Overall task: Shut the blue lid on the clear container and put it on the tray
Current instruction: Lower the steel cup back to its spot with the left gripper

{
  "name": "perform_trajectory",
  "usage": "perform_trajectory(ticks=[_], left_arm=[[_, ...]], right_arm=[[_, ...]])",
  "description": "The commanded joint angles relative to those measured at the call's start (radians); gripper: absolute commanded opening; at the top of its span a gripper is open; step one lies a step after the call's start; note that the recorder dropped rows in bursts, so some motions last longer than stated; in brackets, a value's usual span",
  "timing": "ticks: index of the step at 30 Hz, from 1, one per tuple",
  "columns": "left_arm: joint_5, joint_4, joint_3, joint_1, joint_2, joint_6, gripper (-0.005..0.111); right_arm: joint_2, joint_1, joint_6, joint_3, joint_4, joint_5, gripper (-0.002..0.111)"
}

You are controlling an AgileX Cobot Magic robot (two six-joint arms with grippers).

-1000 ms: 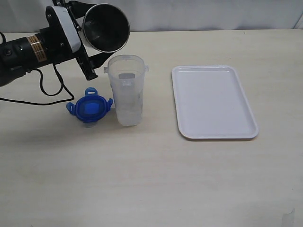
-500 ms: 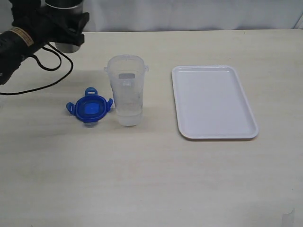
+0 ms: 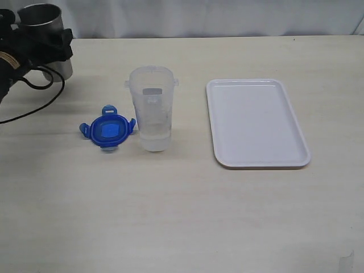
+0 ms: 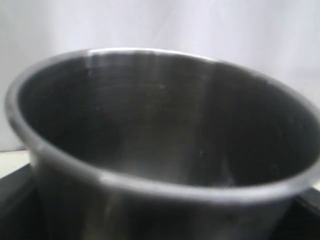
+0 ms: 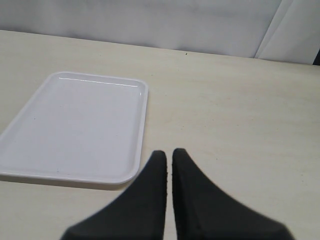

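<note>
While the left gripper [image 3: 42,48] sits at the table's [image 3: 170,216] far left corner with its jaws spread wide around a grey metal cup [image 3: 40,17], we can say the real job has not started. That cup is no part of it, and it fills the whole left wrist view.

Over to the task's own pieces. The blue lid [image 3: 108,131] lies flat on the table, off the clear container [image 3: 151,111] and just beside it on the side toward the left edge. The container stands upright and open-topped near the middle of the table. The tray [image 3: 259,82] lies bare toward the right edge, well apart from both.

The right gripper [image 5: 169,155] hangs above the table near one end of the tray, jaws pressed together and carrying nothing.

So, by our count, nothing is done. What is left, we reckon: let go of the cup, pick up the lid, seat it on the rim and snap the flaps down, then carry the closed container across to the tray.
</note>
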Motion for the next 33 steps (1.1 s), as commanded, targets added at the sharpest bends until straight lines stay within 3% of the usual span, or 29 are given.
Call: perform_trajectory(ticks=[1, 13, 23, 33], left_arm=[[-0.118, -0.029, -0.012, 0.000, 0.037, 0.028, 0.000], [-0.241, -0.029, -0.012, 0.000, 0.144, 0.031, 0.000], [-0.190, -0.025, -0.012, 0.000, 0.152, 0.031, 0.000], [-0.290, -0.021, -0.012, 0.000, 0.211, 0.031, 0.000]], right_arm=[[-0.005, -0.006, -0.001, 0.001, 0.008, -0.003, 0.004], [-0.005, -0.006, -0.001, 0.001, 0.008, -0.003, 0.004], [-0.005, -0.006, -0.001, 0.001, 0.008, -0.003, 0.004], [-0.005, -0.006, -0.001, 0.001, 0.008, -0.003, 0.004]])
